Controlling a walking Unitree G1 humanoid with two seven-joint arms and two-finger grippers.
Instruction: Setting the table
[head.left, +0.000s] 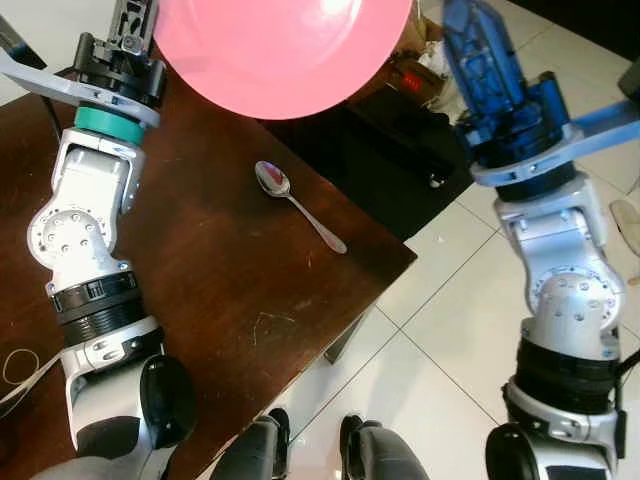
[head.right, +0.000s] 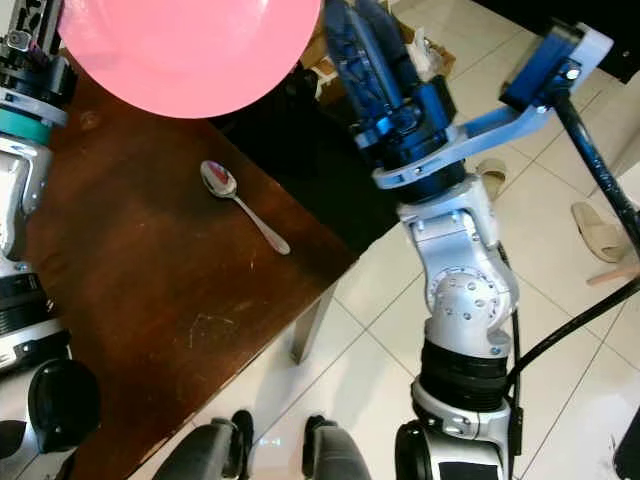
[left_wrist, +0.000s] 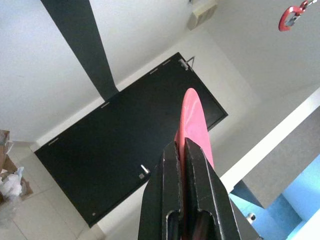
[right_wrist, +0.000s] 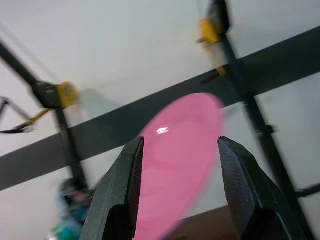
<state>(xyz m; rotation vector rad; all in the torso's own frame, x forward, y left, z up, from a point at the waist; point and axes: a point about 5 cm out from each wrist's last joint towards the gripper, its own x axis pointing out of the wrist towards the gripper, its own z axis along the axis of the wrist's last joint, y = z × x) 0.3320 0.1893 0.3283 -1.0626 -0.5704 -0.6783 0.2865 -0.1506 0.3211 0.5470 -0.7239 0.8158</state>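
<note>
Left wrist view: the pink plate (left_wrist: 192, 120) is pinched by its rim between the clenched left fingers (left_wrist: 167, 185), raised above the tabletop (head.left: 230, 290) for placing. The right fingers (right_wrist: 237, 185) are spread, empty, beside it; the spoon (head.left: 298, 205) lies below.

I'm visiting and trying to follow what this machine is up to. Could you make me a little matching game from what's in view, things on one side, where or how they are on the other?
Things:
1. pink plate
2. spoon
3. right gripper
4. wooden table

States:
A. lying flat on the wood
B. open, holding nothing
C. clamped at its rim by the left gripper, raised
D. brown, standing on white floor tiles

Pairs: 1-C, 2-A, 3-B, 4-D
</note>
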